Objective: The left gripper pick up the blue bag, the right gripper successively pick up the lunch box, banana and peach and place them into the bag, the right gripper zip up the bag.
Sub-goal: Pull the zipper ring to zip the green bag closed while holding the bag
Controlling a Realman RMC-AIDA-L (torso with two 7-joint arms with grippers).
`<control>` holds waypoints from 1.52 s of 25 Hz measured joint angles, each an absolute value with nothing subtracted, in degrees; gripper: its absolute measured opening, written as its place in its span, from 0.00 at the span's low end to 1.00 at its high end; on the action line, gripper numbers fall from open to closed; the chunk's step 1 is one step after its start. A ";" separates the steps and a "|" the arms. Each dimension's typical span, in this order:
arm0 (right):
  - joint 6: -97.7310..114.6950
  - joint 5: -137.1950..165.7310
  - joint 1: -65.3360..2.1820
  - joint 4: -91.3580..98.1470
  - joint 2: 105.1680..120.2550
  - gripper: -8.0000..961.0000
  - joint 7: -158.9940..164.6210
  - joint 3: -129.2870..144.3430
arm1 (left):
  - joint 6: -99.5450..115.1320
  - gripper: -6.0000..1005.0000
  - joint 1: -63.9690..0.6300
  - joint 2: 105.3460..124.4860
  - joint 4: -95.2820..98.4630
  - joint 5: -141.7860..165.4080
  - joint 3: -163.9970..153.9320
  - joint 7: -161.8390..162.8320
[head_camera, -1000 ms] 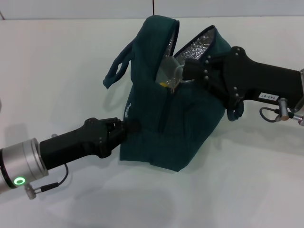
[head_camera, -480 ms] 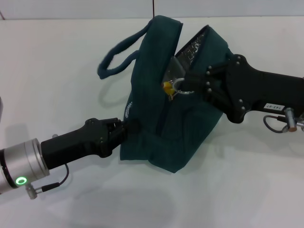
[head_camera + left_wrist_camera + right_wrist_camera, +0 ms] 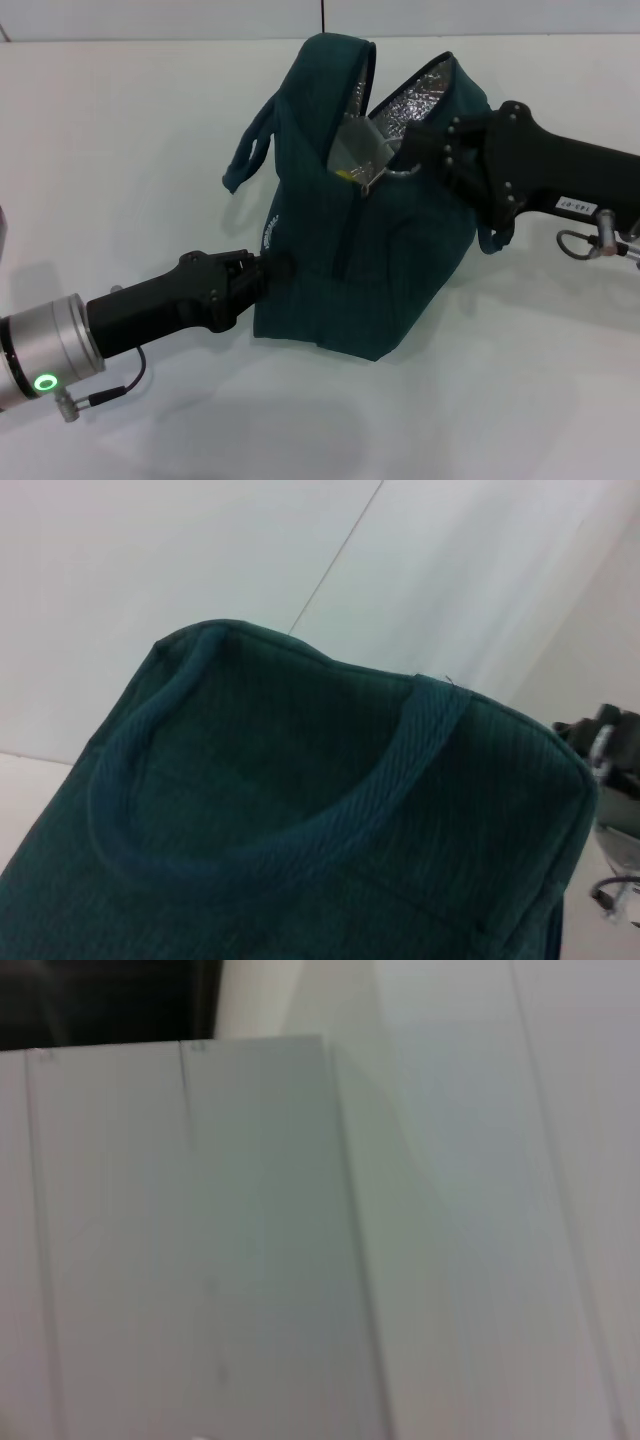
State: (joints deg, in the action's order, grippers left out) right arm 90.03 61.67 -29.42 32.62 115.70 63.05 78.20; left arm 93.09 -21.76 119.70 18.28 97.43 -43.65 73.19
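The blue bag [image 3: 380, 260] stands in the middle of the white table, its top gaping and showing silver lining [image 3: 415, 100]. My left gripper [image 3: 272, 270] is shut on the fabric at the bag's lower left side. My right gripper [image 3: 408, 155] reaches into the opening from the right, its tip at the ring zip pull [image 3: 392, 172] and shut on it. A clear corner of the lunch box [image 3: 358, 148] sticks out of the opening, with a bit of yellow banana [image 3: 346, 177] below it. The peach is hidden. In the left wrist view, the bag [image 3: 300, 880] and one handle [image 3: 400, 780] fill the picture.
One loop handle [image 3: 250, 150] hangs off the bag's left side over the white table [image 3: 120, 150]. The right arm [image 3: 560, 180] stretches in from the right edge. The right wrist view shows pale flat surfaces and a dark area at the top left.
Half a second ago the right gripper sat lower and the opening was narrower, with the left handle lifted. Now the gripper is back up and to the right, the opening is wider and the handle hangs down.
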 joint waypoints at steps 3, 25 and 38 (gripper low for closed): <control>93.54 61.90 -29.65 32.71 115.63 0.01 62.92 79.09 | 93.13 0.07 -21.72 119.70 18.29 97.37 -43.68 73.20; 99.30 64.69 -28.84 32.93 115.61 0.01 60.08 83.15 | 93.29 0.08 -21.38 119.75 16.67 96.42 -43.10 73.10; 102.98 58.91 -25.20 31.09 115.47 0.01 50.59 80.72 | 93.70 0.33 -20.93 119.55 16.64 90.39 -43.06 73.65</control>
State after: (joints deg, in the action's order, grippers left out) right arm 102.98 58.91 -25.20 31.09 115.47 50.59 80.72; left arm 93.70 -20.93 119.55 16.64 90.39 -43.06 73.65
